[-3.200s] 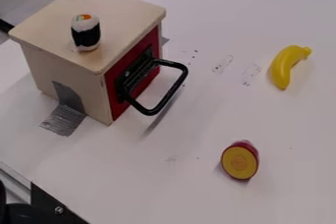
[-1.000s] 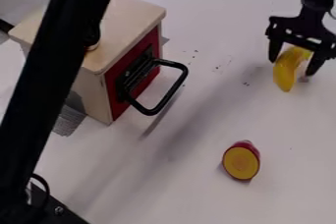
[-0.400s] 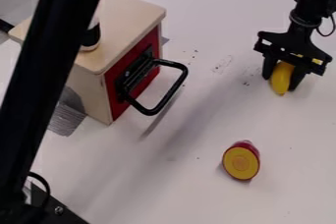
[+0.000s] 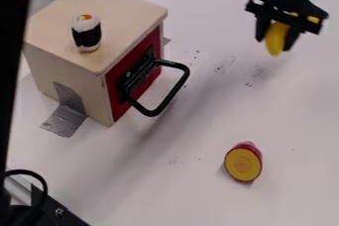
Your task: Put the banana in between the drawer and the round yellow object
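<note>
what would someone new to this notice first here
Probably the bright yellow banana, gripped between the dark fingers of the gripper at the upper right, above the white table. Next, the wooden box at the upper left, with its red drawer front, big black handle and a sushi piece on top. Lower down, right of centre, sits a round yellow piece with a red rim.

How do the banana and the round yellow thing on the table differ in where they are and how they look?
The banana is held up in the gripper, while the round yellow thing sits on the table. The banana is long and all yellow where seen; the round thing is short, with a dark red skin around its flat yellow face. Both show yellow.
</note>
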`<move>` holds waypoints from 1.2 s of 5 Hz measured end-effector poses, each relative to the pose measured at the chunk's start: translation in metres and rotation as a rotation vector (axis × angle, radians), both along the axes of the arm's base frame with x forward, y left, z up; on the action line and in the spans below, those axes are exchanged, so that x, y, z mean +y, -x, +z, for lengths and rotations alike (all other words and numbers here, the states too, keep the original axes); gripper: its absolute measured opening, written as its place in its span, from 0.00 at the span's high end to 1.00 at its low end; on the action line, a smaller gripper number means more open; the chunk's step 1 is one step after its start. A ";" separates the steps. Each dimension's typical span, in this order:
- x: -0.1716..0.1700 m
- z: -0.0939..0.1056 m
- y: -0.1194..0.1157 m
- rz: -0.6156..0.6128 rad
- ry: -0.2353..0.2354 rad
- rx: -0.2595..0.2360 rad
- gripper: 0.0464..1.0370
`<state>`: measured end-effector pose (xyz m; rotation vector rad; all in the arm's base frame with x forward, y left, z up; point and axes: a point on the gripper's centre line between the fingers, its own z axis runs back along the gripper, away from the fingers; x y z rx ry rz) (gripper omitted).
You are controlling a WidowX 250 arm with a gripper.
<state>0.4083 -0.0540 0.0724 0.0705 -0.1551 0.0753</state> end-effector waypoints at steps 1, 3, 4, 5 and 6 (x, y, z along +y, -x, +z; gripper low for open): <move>0.019 0.023 0.027 0.008 0.003 -0.016 0.48; 0.044 0.010 0.110 -0.005 -0.002 0.063 0.48; 0.046 -0.017 0.147 -0.040 -0.022 0.131 0.48; 0.041 -0.036 0.169 -0.081 -0.042 0.156 0.48; 0.031 -0.051 0.187 -0.105 -0.053 0.190 0.48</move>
